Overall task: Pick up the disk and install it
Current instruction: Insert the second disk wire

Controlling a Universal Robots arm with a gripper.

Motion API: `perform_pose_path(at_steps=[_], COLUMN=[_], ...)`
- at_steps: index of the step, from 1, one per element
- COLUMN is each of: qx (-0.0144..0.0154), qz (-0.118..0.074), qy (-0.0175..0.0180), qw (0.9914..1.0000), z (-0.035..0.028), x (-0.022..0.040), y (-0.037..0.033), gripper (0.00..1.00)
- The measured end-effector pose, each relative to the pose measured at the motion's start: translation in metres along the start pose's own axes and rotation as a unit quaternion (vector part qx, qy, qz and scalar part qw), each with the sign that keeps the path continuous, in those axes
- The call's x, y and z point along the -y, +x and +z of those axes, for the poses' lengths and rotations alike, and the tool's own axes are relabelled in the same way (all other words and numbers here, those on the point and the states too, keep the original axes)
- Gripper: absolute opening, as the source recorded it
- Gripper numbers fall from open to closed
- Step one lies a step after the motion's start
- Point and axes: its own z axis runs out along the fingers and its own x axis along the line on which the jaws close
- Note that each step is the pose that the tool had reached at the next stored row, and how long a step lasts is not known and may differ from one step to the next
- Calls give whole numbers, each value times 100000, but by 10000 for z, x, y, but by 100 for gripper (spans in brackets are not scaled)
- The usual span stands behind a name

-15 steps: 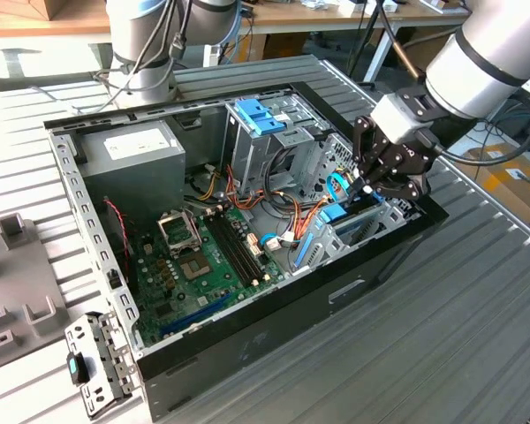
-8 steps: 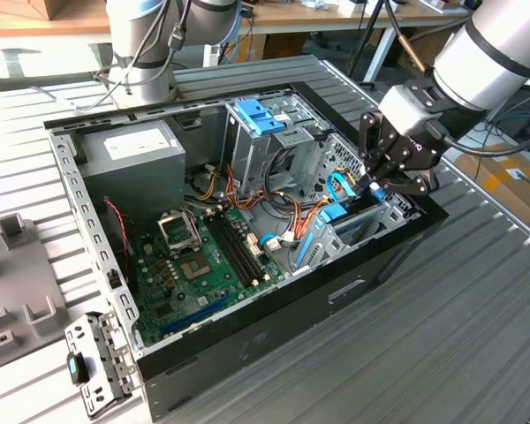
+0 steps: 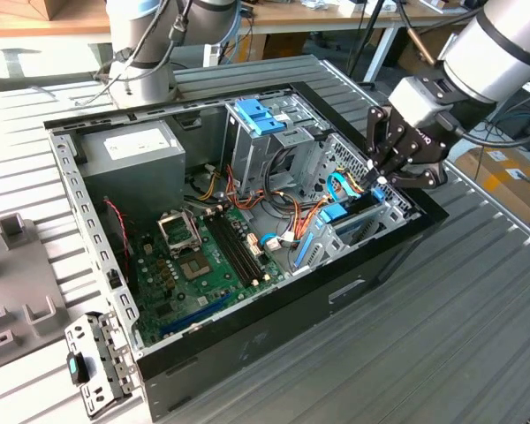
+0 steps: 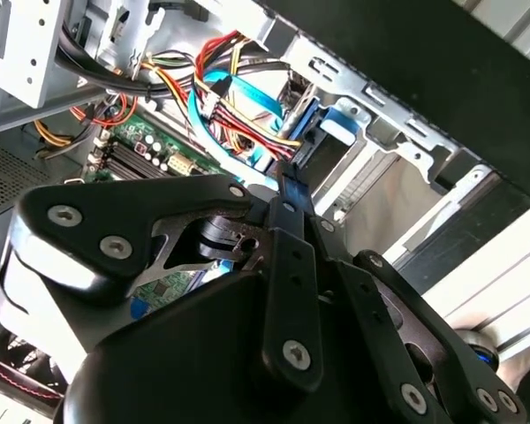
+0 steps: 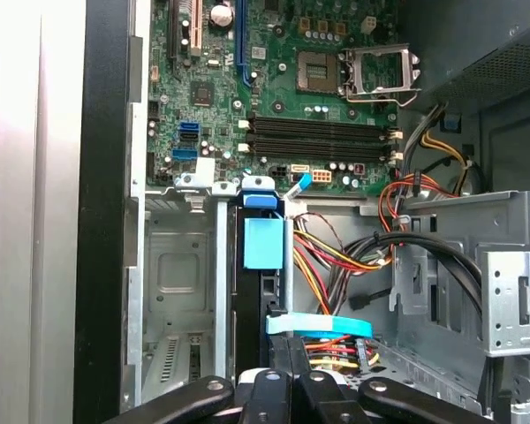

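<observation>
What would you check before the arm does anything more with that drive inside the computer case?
1. Gripper is over the drive bay at the case's front corner: ok.
2. Disk stands on edge in a slot of the bay: ok.
3. Disk pushed fully home: cannot tell.
4. Blue data cable lies close under the gripper, possible snag: not ok.
5. Bundled power wires sit beside the slot, not across it: ok.
6. Fingers closed on the disk: no.
</observation>
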Motion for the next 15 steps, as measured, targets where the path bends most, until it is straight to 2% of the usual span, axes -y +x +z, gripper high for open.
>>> perform_pose_path(at_steps=[6, 10, 15], qx=[-4, -8, -3], qz=[3, -1, -7], qy=[0, -3, 0], qw=[100000, 100000, 100000], z=[-86, -114, -114], x=[90, 145, 149], y=[-15, -20, -20], gripper=[11, 11, 11])
